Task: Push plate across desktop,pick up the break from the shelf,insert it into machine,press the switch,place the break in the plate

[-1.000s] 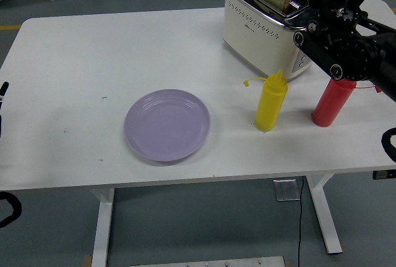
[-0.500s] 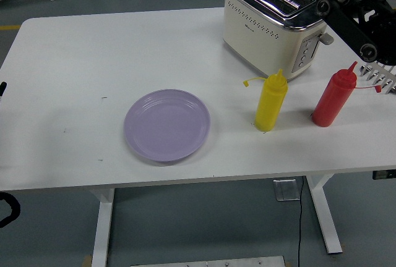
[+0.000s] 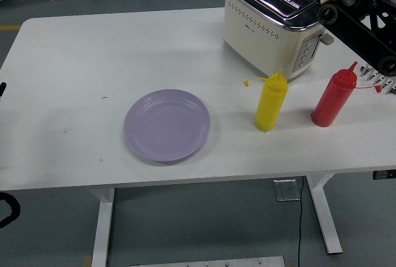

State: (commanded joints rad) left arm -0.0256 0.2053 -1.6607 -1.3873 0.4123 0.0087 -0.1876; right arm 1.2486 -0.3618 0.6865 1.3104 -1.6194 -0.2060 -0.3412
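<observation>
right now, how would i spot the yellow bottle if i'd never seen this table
Start at the cream toaster at the far right of the white table. Just in front of it stand two squeeze bottles; the yellow bottle is the left one, nearer the purple plate. Its neighbour is the red bottle.

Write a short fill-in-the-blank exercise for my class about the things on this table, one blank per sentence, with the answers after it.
1. The plate is coloured ____.
2. The bottle nearest the plate is ____.
3. The red bottle stands to the ____ of the yellow one.
4. Behind both bottles stands a ____.

Answers: purple; yellow; right; toaster
</observation>
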